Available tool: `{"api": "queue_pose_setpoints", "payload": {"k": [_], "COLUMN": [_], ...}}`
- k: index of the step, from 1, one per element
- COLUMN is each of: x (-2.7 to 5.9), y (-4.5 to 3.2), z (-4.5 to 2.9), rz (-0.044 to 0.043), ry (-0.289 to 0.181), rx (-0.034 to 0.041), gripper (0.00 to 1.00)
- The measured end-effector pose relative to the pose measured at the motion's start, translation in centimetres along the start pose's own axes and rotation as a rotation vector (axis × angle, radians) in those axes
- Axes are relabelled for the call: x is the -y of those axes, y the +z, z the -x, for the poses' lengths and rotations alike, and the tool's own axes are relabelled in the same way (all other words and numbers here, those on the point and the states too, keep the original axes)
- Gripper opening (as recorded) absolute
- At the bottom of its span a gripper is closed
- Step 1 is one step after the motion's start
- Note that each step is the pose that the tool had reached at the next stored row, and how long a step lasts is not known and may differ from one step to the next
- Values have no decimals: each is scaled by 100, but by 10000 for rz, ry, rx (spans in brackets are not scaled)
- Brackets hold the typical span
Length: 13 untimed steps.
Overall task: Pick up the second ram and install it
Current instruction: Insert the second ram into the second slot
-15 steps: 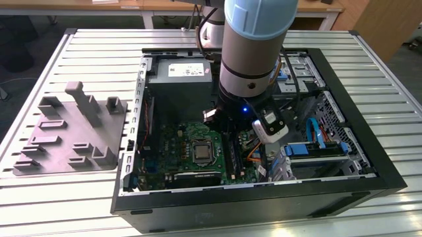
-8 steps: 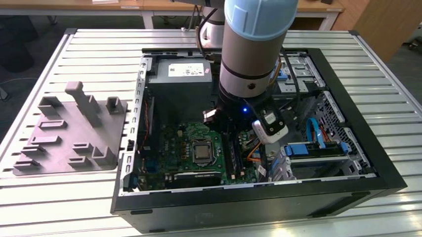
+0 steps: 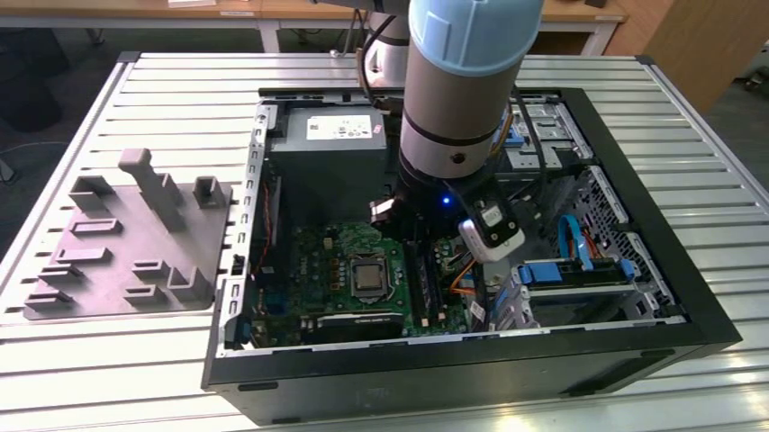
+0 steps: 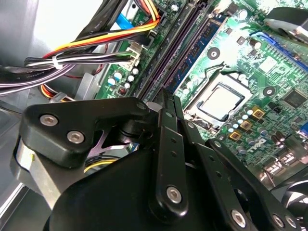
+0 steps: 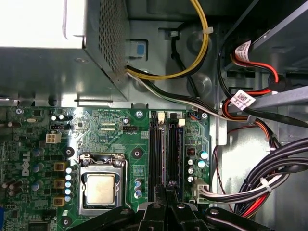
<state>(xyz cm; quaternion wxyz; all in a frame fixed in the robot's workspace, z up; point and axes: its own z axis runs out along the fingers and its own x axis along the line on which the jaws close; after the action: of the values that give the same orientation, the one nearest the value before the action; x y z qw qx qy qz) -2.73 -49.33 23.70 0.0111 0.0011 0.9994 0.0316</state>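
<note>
In both wrist views my gripper (image 4: 166, 98) (image 5: 167, 188) is shut, its thin fingertips pressed together over the near end of the two long ram slots on the green motherboard (image 5: 110, 134). One ram stick (image 4: 195, 50) with visible chips stands in the slot nearer the processor. The dark slot (image 4: 166, 57) (image 5: 174, 149) beside the cables runs straight out from my fingertips. I cannot tell whether a stick sits in it or whether the fingertips touch it. In the exterior view the arm (image 3: 463, 108) reaches down into the open computer case (image 3: 673, 297).
The processor socket (image 5: 100, 187) lies beside the slots. Bundled cables (image 5: 269, 178) (image 4: 86, 53) crowd the other side. The power supply (image 3: 330, 135) fills the case's far end, and a drive cage (image 3: 577, 274) stands at the exterior view's right. A grey fixture plate (image 3: 132, 243) lies on the table outside.
</note>
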Motion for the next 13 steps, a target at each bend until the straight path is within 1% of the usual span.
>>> {"api": "queue_pose_setpoints", "payload": {"k": [13], "x": [0], "y": [9], "z": [-1], "rz": [-2], "ry": [45], "rx": [3], "gripper": [12]}}
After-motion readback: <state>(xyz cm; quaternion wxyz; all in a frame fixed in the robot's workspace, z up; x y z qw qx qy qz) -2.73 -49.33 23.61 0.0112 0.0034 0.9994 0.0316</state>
